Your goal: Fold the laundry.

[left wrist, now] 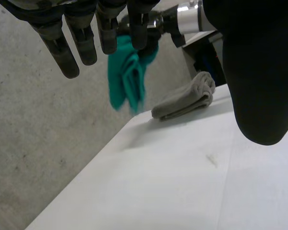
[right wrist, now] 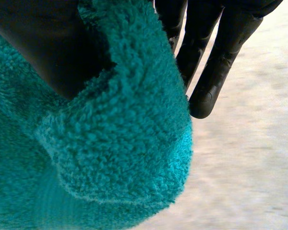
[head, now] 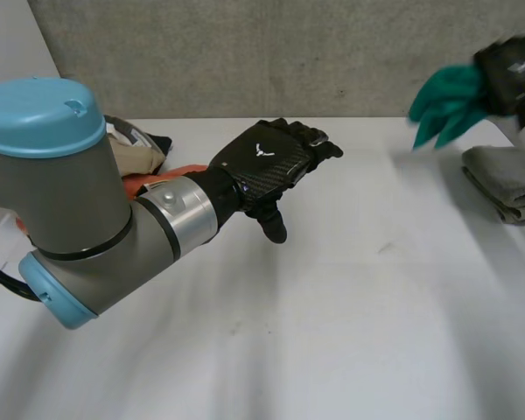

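My right hand (head: pixel 507 74) is raised at the far right of the table, shut on a teal terry cloth (head: pixel 446 103) that hangs from it in the air. In the right wrist view the teal cloth (right wrist: pixel 105 158) bulges between thumb and fingers (right wrist: pixel 216 72). The left wrist view also catches the teal cloth (left wrist: pixel 129 76) dangling above the table's far edge. Beneath the right hand lies a folded grey towel (head: pixel 506 182), also seen as the grey towel (left wrist: pixel 185 98) in the left wrist view. My left hand (head: pixel 267 162) hovers over the table's middle, open, fingers straight, holding nothing.
A heap of unfolded laundry, beige (head: pixel 133 144) and orange (head: pixel 162 173), lies at the far left behind my left arm (head: pixel 79 210). The white table (head: pixel 332 315) runs up to a grey wall. A dark box (left wrist: pixel 206 57) stands beyond the grey towel.
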`<state>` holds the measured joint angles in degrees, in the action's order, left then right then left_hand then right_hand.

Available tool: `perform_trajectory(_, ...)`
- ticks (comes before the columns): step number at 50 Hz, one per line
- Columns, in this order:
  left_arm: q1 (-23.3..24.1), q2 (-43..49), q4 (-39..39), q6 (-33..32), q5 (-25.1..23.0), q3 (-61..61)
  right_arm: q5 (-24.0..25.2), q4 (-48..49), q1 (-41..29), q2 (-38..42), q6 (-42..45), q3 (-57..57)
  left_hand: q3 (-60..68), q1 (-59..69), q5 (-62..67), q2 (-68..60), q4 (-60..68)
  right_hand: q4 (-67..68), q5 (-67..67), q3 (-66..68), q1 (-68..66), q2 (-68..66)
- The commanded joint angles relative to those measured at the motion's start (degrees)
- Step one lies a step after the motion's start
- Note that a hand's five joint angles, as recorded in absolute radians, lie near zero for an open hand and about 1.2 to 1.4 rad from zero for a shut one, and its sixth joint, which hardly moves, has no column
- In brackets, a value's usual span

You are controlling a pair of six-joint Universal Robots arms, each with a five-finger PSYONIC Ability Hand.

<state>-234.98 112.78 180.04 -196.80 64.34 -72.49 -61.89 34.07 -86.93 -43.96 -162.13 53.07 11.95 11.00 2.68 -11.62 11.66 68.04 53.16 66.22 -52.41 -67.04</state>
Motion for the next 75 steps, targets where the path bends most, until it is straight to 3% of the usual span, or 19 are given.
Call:
perform_trajectory(1, 1.2, -0.2, 1.7, 0.0, -0.2, -0.5, -1.1, 6.6, 7.2, 4.0, -8.3, -5.2, -0.4, 0.6, -1.1, 0.1, -0.1, 12.0, 16.8, 13.8, -27.6, -13.0)
perform_trajectory(7, 1.5, -0.3, 1.7, 0.1, -0.2, -0.7, 1.1, 8.9, 11.7, 9.4, -8.9, -5.8, -0.6, 0.4, -1.3, 0.2, -0.3, 12.0, 16.8, 13.8, -27.6, -13.0)
perform_trajectory(16, 2.0, 0.3, 2.1, 0.0, -0.3, -2.5, 11.9, 14.3, 19.3, 16.8, -8.7, 1.2, -0.6, 0.4, -1.3, 0.2, -0.3, 12.0, 16.8, 13.8, -27.6, -13.0)
perform_trajectory(23, 2.0, 0.5, 2.6, 0.0, -0.2, -3.2, 18.2, 17.0, 22.2, 15.8, -8.3, 7.4, -0.6, 0.4, -1.3, 0.2, -0.3, 12.0, 16.8, 13.8, -27.6, -13.0)
perform_trajectory(30, 2.2, -0.2, 2.7, 0.0, -0.2, -3.1, 20.4, 17.8, 23.4, 12.1, -8.3, 10.0, -0.6, 0.4, -1.3, 0.2, -0.3, 12.0, 16.8, 13.8, -27.6, -13.0)
perform_trajectory(33, 2.4, -0.2, 2.6, 0.0, -0.2, -3.1, 19.8, 17.0, 23.5, 10.3, -8.2, 11.2, -0.7, 0.2, -1.5, 0.4, -0.4, -53.0, -48.1, -51.2, 37.4, 52.0)
perform_trajectory(36, 2.9, -0.4, 2.6, 0.0, -0.2, -3.1, 18.8, 15.3, 24.0, 7.0, -8.3, 13.6, -0.7, 0.2, -1.5, 0.4, -0.4, -58.0, -53.2, -56.2, 42.4, 57.0)
perform_trajectory(38, 3.0, -0.4, 2.6, 0.0, -0.2, -3.2, 17.7, 12.9, 25.4, 4.2, -8.3, 15.1, -0.7, 0.2, -1.5, 0.4, -0.4, -58.0, -53.2, -56.2, 42.4, 57.0)
perform_trajectory(45, 3.1, -1.8, 2.6, 0.0, -0.1, -3.3, 16.3, -10.8, 32.6, -7.0, -6.4, 17.2, -0.7, 0.2, -1.5, 0.4, -0.4, -58.0, -53.2, -56.2, 42.4, 57.0)
perform_trajectory(49, 3.0, -2.4, 2.6, 0.0, -0.1, -3.2, 14.7, -25.4, 36.0, -9.5, 4.2, 15.0, -0.7, 0.2, -1.5, 0.4, -0.4, -58.0, -53.2, -56.2, 42.4, 57.0)
perform_trajectory(53, 2.9, -3.4, 2.6, 0.0, 0.1, -3.3, 3.4, -37.7, 37.8, -12.9, 19.5, 11.1, -0.6, 0.4, -1.3, 0.2, -0.3, -58.0, -53.2, -56.2, 42.4, 57.0)
perform_trajectory(54, 2.9, -3.6, 2.6, 0.0, 0.1, -3.3, -4.7, -38.5, 37.5, -13.9, 24.3, 8.7, -0.6, 0.4, -1.3, 0.2, -0.3, -58.0, -53.2, -56.2, 42.4, 57.0)
perform_trajectory(55, 2.7, -4.1, 2.6, 0.0, 0.3, -3.3, -9.2, -38.3, 37.5, -14.1, 26.4, 7.6, -0.6, 0.4, -1.3, 0.2, -0.3, -58.0, -53.2, -56.2, 42.4, 57.0)
perform_trajectory(58, 2.3, -5.2, 2.7, 0.2, 1.2, -3.2, -21.1, -32.4, 33.3, -14.9, 28.3, 6.2, -0.4, 0.6, -1.1, 0.1, -0.1, -58.0, -53.2, -56.2, 42.4, 57.0)
perform_trajectory(59, 2.2, -5.5, 2.7, 0.3, 1.6, -3.2, -21.6, -29.8, 31.1, -15.3, 27.7, 6.3, -0.4, 0.6, -1.1, 0.1, -0.1, -58.0, -53.2, -56.2, 42.4, 57.0)
perform_trajectory(64, -0.4, -7.4, 4.0, 0.7, 7.7, -3.0, -18.3, -14.5, 20.8, -22.9, 19.1, 14.2, -0.4, 0.6, -1.1, 0.1, -0.1, -58.0, -53.2, -56.2, 42.4, 57.0)
perform_trajectory(68, -4.9, -8.7, 8.0, 0.7, 15.6, -3.1, -11.9, -4.6, 14.6, -30.6, 9.3, 25.9, -0.7, 0.2, -1.5, 0.4, -0.4, -58.0, -53.2, -56.2, 42.4, 57.0)
perform_trajectory(72, -13.5, -8.5, 12.2, 0.1, 21.6, -3.1, -2.0, 2.8, 4.7, -37.5, -1.1, 39.7, -1.1, -0.1, -1.8, 0.7, -0.8, -58.0, -53.2, -56.2, 42.4, 57.0)
perform_trajectory(75, -20.0, -6.3, 13.4, -0.5, 21.4, -3.1, 1.7, 3.2, -0.6, -38.7, -3.5, 46.7, -1.1, -0.1, -1.8, 0.7, -0.8, -58.0, -53.2, -56.2, 42.4, 57.0)
